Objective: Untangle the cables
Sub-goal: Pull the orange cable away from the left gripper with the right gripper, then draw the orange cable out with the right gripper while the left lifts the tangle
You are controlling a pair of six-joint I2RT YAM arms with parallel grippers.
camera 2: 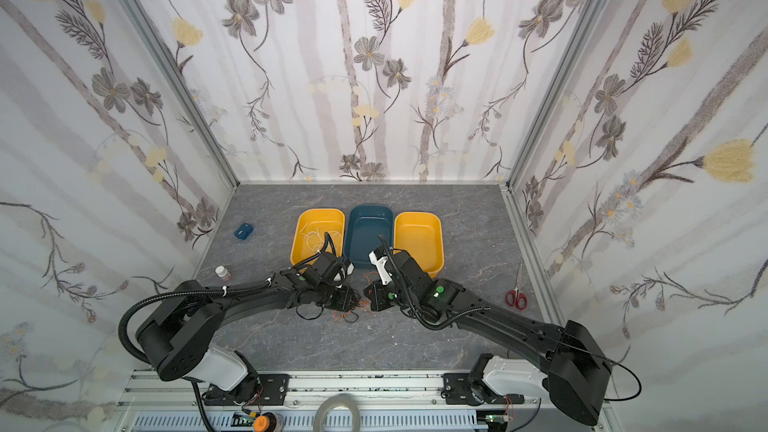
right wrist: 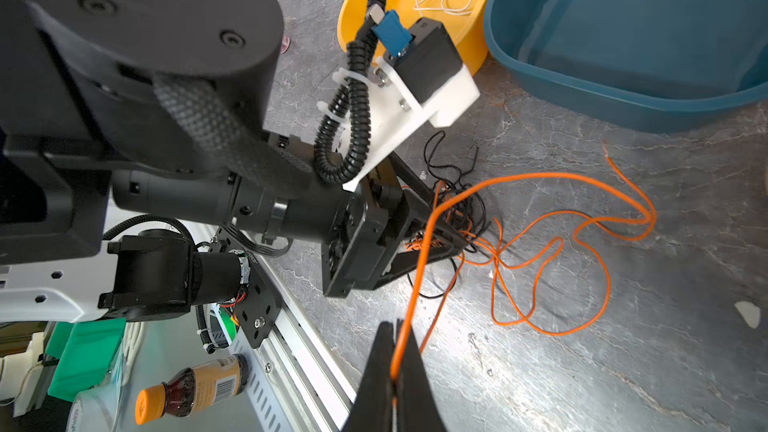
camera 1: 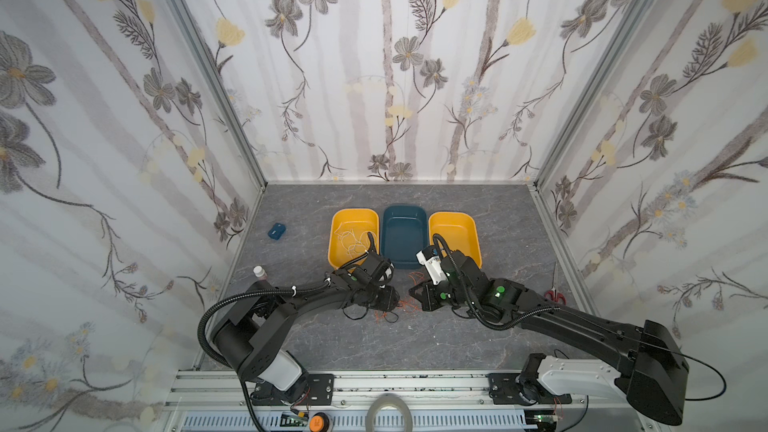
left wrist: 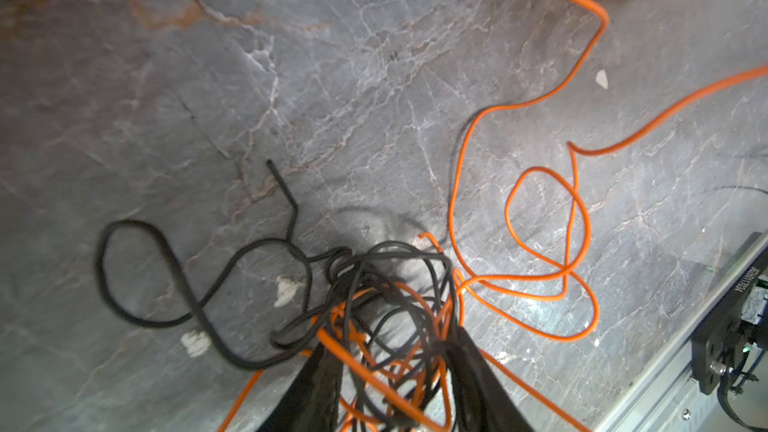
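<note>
So: white cables (camera 1: 353,238) binned beside blue tray (camera 1: 403,234); black-orange knot (left wrist: 395,305) near it remains; right gripper (right wrist: 397,338) pinches orange cable (right wrist: 540,176), left gripper (left wrist: 390,344) straddles knot, grip unclear

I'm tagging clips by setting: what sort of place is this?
Probably a robot lab's data-collection cell, not a home: floral-papered panels on an aluminium frame box in the tabletop, and a left arm and right arm are mounted on a rail, working on cables.
</note>
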